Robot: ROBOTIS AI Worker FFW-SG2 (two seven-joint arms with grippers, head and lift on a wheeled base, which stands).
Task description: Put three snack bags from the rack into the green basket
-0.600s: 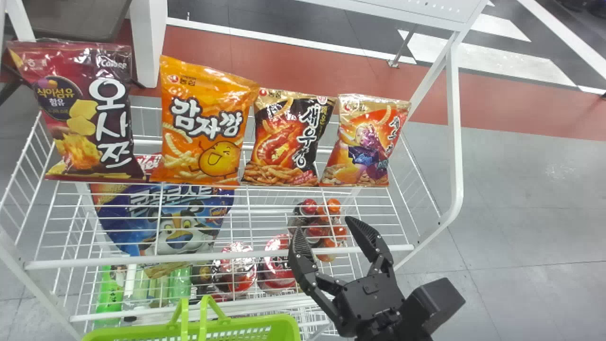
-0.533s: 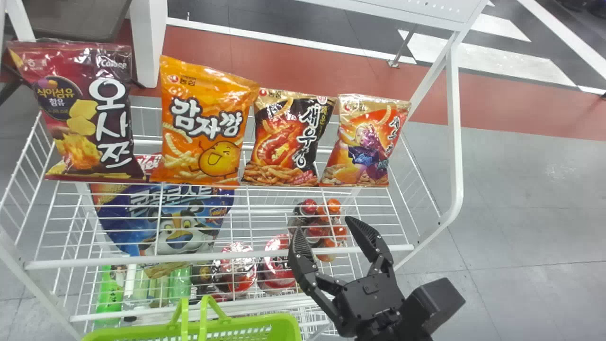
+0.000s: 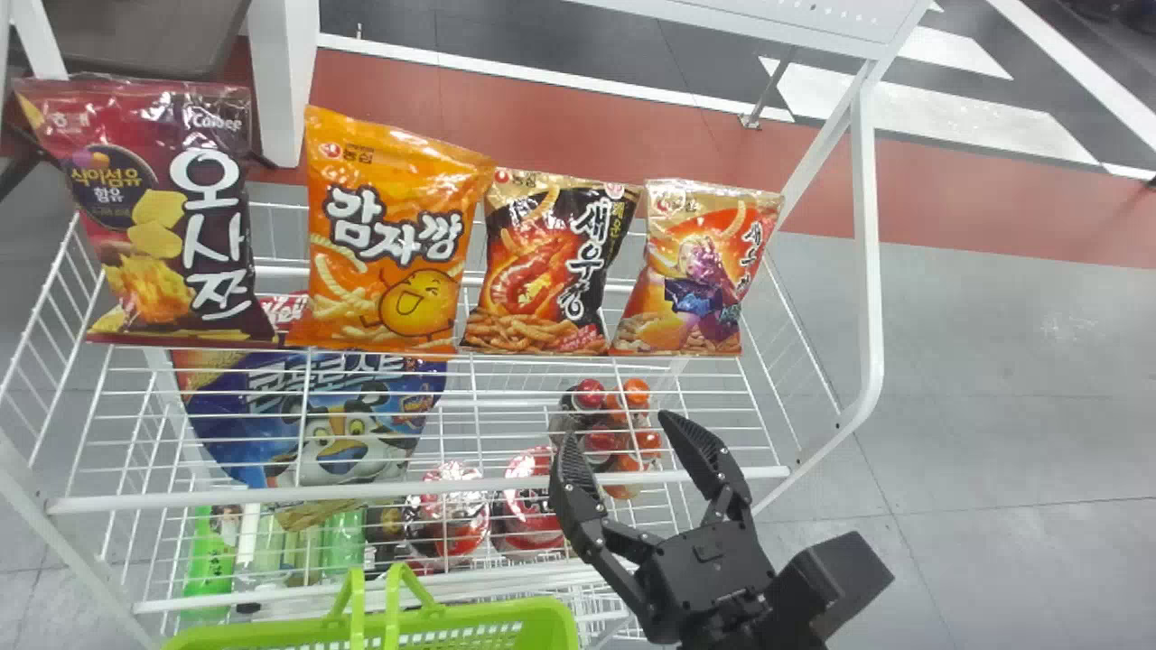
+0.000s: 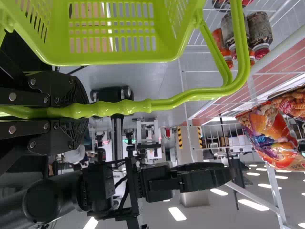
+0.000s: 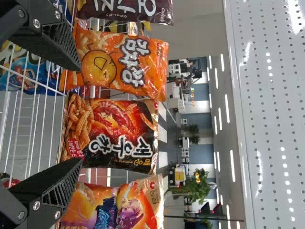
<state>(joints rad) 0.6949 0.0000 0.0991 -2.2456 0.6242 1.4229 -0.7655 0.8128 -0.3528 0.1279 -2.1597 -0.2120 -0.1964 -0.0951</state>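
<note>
Beyond the fingertips of the right gripper (image 3: 617,426), as the head view has it, four snack bags stand side by side on the wire rack (image 3: 361,495). The black-and-red bag is nearest to straight ahead of the tips, and the gold-topped red bag is next to it, ahead and slightly right. Farther left of the fingers come the orange bag (image 3: 388,244) and the maroon bag (image 3: 153,217). The fingers are spread wide, with nothing held between them, well short of the bags. Left of them and closer to the robot is the green basket (image 3: 555,623), its handles up.

At the left wrist view's own fingers, the left gripper (image 4: 83,112) is closed around a handle of the green basket, pads pressed on both sides of the bar. The basket's body is just beside these fingers, and the handle runs out past their tips. Well beyond them is the gold-topped red bag.

Past the tips in the right wrist view, the right gripper (image 5: 80,114) has its gap facing the black-and-red bag, fingers wide apart and empty. One finger is in front of the orange bag, the other near the gold-topped red bag.
</note>
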